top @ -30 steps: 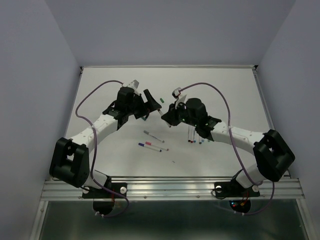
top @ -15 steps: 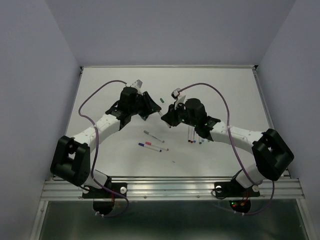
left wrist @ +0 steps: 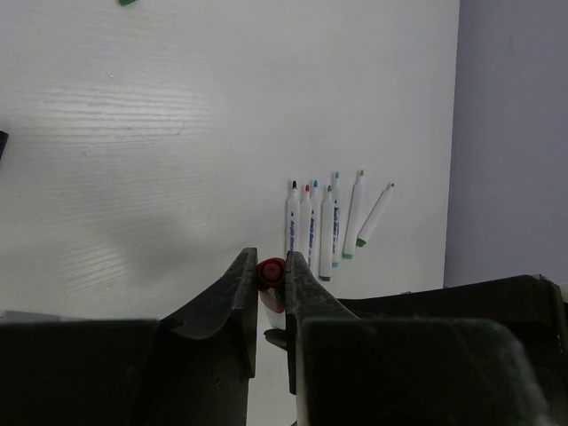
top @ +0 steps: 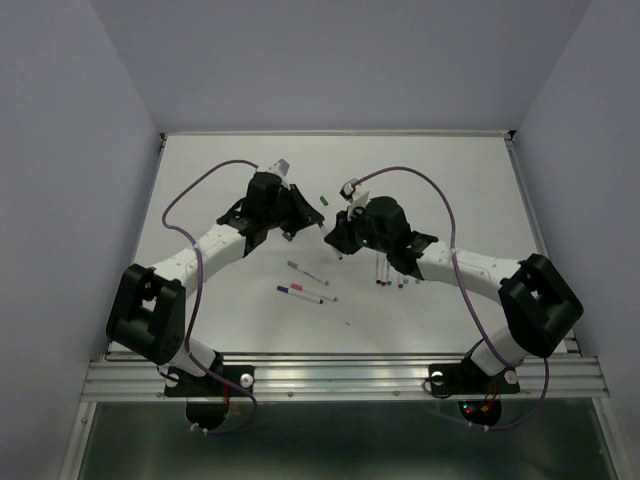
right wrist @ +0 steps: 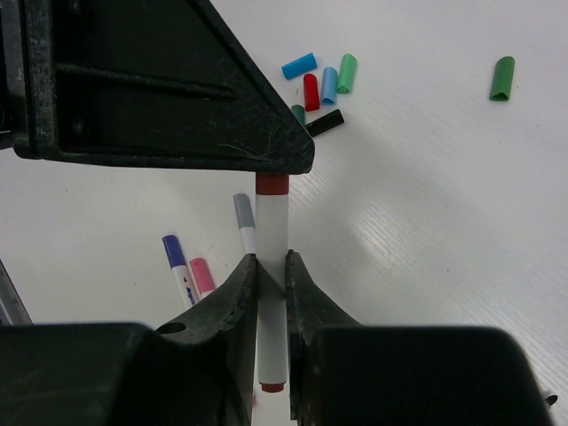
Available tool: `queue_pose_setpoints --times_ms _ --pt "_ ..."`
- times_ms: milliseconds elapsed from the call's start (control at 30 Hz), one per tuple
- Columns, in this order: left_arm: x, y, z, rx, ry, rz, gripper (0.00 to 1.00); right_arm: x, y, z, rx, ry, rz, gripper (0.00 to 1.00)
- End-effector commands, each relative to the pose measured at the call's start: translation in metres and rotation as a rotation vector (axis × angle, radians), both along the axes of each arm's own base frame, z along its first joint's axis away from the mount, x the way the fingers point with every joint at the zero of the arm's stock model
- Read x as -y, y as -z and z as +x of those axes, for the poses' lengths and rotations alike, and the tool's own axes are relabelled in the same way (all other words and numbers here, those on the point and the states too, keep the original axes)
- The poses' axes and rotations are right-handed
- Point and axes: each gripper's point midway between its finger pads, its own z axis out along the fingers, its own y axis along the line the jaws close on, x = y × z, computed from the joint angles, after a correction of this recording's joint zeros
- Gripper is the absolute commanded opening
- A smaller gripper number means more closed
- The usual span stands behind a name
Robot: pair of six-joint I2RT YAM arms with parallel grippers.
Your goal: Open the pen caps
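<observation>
Two arms meet over the middle of the white table [top: 450,180]. The right gripper [right wrist: 271,266] clamps a white pen barrel [right wrist: 272,232] at frame centre. The left gripper [left wrist: 271,266] is clenched on its red cap [left wrist: 271,272], lower centre. Loose caps [right wrist: 318,84] lie clustered at upper centre.

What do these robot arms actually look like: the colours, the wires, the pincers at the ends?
The left arm and the right arm are white tubes linked by chunky black joints. A thin purple cable loops loosely along each one, from base to wrist. The left gripper and right gripper are matte black, each with two wedge-shaped fingers.
</observation>
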Motion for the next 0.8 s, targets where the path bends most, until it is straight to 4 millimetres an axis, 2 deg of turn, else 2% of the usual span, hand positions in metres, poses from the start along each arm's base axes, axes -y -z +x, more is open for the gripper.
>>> queue_pose_setpoints --times_ms 0,33,100,233,267,300,333,367,400,467,500,567,633,733,767 --pt "-0.001 -0.020 0.014 0.081 -0.028 0.037 0.00 -0.009 -0.015 0.002 0.031 -0.046 -0.004 0.01" --pt "-0.006 -0.021 0.019 0.089 -0.063 0.053 0.00 -0.012 -0.016 -0.001 0.024 -0.067 -0.003 0.01" --pt "-0.012 -0.022 0.026 0.100 -0.106 0.073 0.00 -0.011 -0.005 -0.010 -0.026 -0.097 -0.024 0.01" --pt "-0.030 -0.036 0.057 0.146 -0.240 0.123 0.00 -0.014 0.012 -0.049 -0.098 -0.207 -0.029 0.01" --pt "-0.032 -0.050 0.066 0.166 -0.261 0.113 0.00 -0.015 0.026 -0.071 -0.135 -0.248 -0.044 0.01" --pt "-0.044 -0.049 0.079 0.162 -0.310 0.124 0.00 -0.016 0.029 -0.083 -0.153 -0.278 -0.041 0.01" --pt "-0.047 -0.056 0.086 0.171 -0.320 0.112 0.00 -0.016 0.026 -0.096 -0.164 -0.306 -0.025 0.01" --pt "-0.050 -0.072 0.096 0.197 -0.338 0.090 0.00 -0.020 0.027 -0.116 -0.189 -0.347 -0.017 0.01" --pt "-0.054 -0.075 0.102 0.201 -0.356 0.083 0.00 -0.016 0.038 -0.130 -0.227 -0.357 -0.023 0.01" --pt "-0.068 -0.094 0.117 0.235 -0.412 0.065 0.00 -0.016 0.034 -0.155 -0.277 -0.395 0.005 0.01" --pt "-0.071 -0.098 0.121 0.243 -0.422 0.061 0.00 -0.011 0.041 -0.163 -0.306 -0.386 -0.003 0.01" --pt "-0.084 -0.108 0.128 0.258 -0.458 0.051 0.00 -0.005 0.040 -0.166 -0.333 -0.347 0.020 0.01" --pt "-0.092 -0.111 0.132 0.265 -0.481 0.048 0.00 0.004 0.049 -0.169 -0.354 -0.314 0.006 0.01" --pt "-0.104 -0.109 0.132 0.260 -0.486 0.054 0.00 0.013 0.045 -0.164 -0.347 -0.239 0.011 0.01" --pt "-0.106 -0.098 0.129 0.242 -0.482 0.069 0.00 0.018 0.045 -0.153 -0.325 -0.166 0.004 0.01"
